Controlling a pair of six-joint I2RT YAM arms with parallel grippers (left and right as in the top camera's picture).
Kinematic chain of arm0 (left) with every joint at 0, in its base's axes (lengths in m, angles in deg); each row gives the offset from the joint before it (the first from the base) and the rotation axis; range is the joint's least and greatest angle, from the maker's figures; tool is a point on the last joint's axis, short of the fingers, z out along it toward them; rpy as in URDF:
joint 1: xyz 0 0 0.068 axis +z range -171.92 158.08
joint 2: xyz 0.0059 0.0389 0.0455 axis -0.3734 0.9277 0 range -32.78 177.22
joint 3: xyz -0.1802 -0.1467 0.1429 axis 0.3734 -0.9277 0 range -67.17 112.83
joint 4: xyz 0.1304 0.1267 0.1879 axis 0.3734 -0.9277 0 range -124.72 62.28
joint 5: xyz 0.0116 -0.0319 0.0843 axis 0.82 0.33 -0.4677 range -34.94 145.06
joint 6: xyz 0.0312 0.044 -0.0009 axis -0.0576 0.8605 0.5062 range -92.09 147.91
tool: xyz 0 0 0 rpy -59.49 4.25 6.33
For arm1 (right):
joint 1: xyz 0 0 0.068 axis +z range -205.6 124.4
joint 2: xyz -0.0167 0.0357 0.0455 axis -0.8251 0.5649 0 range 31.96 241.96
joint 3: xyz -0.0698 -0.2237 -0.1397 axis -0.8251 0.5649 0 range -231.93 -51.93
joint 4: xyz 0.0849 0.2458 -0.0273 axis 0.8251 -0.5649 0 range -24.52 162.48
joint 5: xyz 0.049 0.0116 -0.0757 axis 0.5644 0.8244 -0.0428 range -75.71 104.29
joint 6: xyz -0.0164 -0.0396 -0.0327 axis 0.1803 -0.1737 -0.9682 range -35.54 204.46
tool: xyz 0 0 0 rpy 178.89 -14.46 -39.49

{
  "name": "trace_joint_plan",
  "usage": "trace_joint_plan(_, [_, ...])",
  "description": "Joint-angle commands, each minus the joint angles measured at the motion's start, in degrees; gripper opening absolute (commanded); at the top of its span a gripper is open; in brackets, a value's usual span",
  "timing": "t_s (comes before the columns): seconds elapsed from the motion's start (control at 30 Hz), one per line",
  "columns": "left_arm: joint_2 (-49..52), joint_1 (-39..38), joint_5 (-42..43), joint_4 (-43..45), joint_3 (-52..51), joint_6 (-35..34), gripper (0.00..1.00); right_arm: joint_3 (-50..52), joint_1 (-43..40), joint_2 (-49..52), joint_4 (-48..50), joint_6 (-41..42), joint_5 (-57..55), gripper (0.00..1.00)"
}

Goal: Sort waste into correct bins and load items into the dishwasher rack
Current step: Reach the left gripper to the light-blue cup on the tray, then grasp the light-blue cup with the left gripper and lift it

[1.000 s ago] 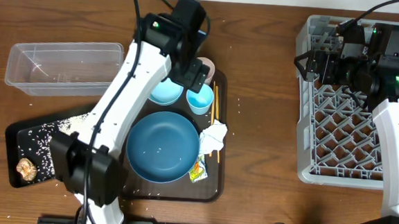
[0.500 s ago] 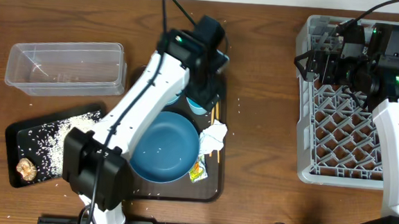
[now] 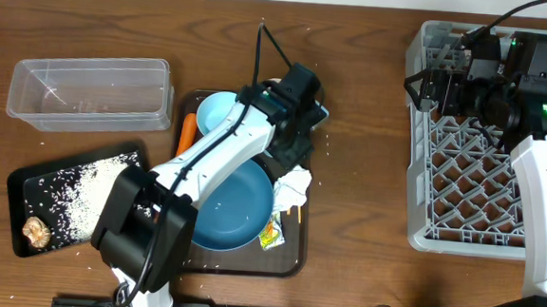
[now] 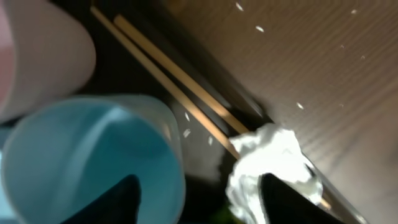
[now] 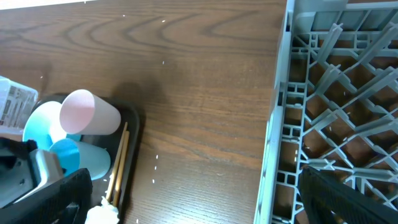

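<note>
Overhead: left arm (image 3: 226,151) masks light-blue cup (image 4: 81,155); left gripper (image 4: 205,199) half-open astride its rim; right gripper (image 5: 196,199) wide, empty.

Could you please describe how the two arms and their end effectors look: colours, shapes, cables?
The left arm and right arm have smooth white links joined by black motor housings. A small green light shows on the right one. Thin black cables loop above the wrists. The left end effector and right end effector are dark and blocky.
</note>
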Motion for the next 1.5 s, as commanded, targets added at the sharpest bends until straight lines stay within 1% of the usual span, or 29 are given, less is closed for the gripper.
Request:
trace_joint_plan(0.0, [0.04,0.09,-0.9,3.06,-2.29,1.22,0.48,-1.05,0.39,0.04,0.11,0.35,-0.33,0.99])
trace_joint_plan(0.03, [0.04,0.09,-0.94,4.04,-2.95,1.25,0.43,-1.05,0.39,0.04,0.11,0.35,-0.33,0.99])
trace_joint_plan(0.07, [0.04,0.09,-0.92,4.96,-3.56,1.25,0.41,-1.05,0.39,0.04,0.07,0.35,-0.33,0.99])
trace_joint_plan(0.23, [0.04,0.09,-0.92,7.58,-6.27,1.22,0.39,-1.05,0.39,0.04,-0.07,0.35,-0.33,0.99])
trace_joint_plan(0.27, [0.04,0.09,-0.92,7.69,-6.54,1.22,0.36,-1.05,0.39,0.04,-0.07,0.35,-0.33,0.99])
trace_joint_plan(0.33, [0.04,0.09,-0.92,7.69,-6.67,1.22,0.27,-1.05,0.39,0.04,-0.04,0.35,-0.33,0.99])
trace_joint_plan(0.37, [0.04,0.09,-0.94,7.72,-6.67,1.22,0.21,-1.05,0.39,0.04,-0.04,0.35,-0.33,0.99])
trace_joint_plan(0.4, [0.04,0.09,-0.94,7.76,-6.67,1.2,0.11,-1.05,0.39,0.04,-0.07,0.37,-0.33,0.99])
trace_joint_plan(0.43, [0.04,0.09,-0.94,7.82,-6.64,1.18,0.06,-1.05,0.39,0.04,-0.07,0.35,-0.33,0.99])
trace_joint_plan(0.7, [-0.87,0.09,-0.87,6.84,-5.51,-3.56,0.06,-1.05,0.39,0.04,-0.46,0.37,-0.31,0.99])
trace_joint_plan(0.77, [-1.66,0.09,-0.87,5.27,-3.93,-4.85,0.06,-1.05,0.39,0.04,-0.55,0.42,-0.28,0.94])
trace_joint_plan(0.8, [-2.36,0.09,-0.87,4.55,-3.17,-5.42,0.06,-1.05,0.39,0.04,-0.52,0.59,-0.26,0.93])
trace_joint_plan(0.9, [-5.27,0.15,-0.85,3.65,-1.7,-7.52,0.06,-1.05,0.39,0.04,-0.37,2.14,-0.22,0.97])
trace_joint_plan(1.1, [-12.22,1.81,-0.13,3.3,-1.27,-11.67,0.06,-1.05,0.39,0.04,-0.26,2.1,1.92,0.99])
trace_joint_plan(1.23, [-15.43,4.52,5.46,2.75,-1.27,-13.25,0.06,-1.05,0.39,0.04,-0.15,2.05,4.17,0.99])
trace_joint_plan(1.3, [-16.9,6.6,9.46,2.93,-1.27,-14.62,0.06,-1.05,0.37,0.04,0.15,1.05,7.5,0.99])
trace_joint_plan(1.37, [-18.23,9.49,15.89,3.32,-1.27,-15.26,0.06,-1.05,0.33,0.04,0.68,-0.26,12.02,0.99])
trace_joint_plan(1.47, [-19.3,14.62,28.46,4.42,-1.27,-15.87,0.06,-1.05,0.35,0.04,2.4,-2.08,20.26,0.99])
